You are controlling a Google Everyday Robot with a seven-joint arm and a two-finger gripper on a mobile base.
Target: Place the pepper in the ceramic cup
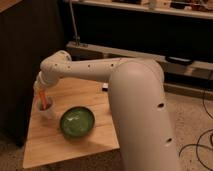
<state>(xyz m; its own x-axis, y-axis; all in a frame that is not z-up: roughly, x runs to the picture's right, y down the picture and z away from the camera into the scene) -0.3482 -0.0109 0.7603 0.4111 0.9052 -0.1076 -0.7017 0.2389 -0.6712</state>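
Note:
The ceramic cup (47, 110), small and pale, stands near the left edge of the wooden table (95, 137). My gripper (42, 94) hangs right above it, at the end of the white arm that reaches in from the right. It is opening to let go of the pepper (44, 100), a slim orange piece, upright. The pepper's lower end is inside the cup's rim. The gripper hides the pepper's top.
A round dark green bowl (77, 122) sits on the table just right of the cup. A small dark object (105, 87) shows behind the arm at the table's far side. A dark cabinet (25, 60) stands to the left, and shelving runs along the back.

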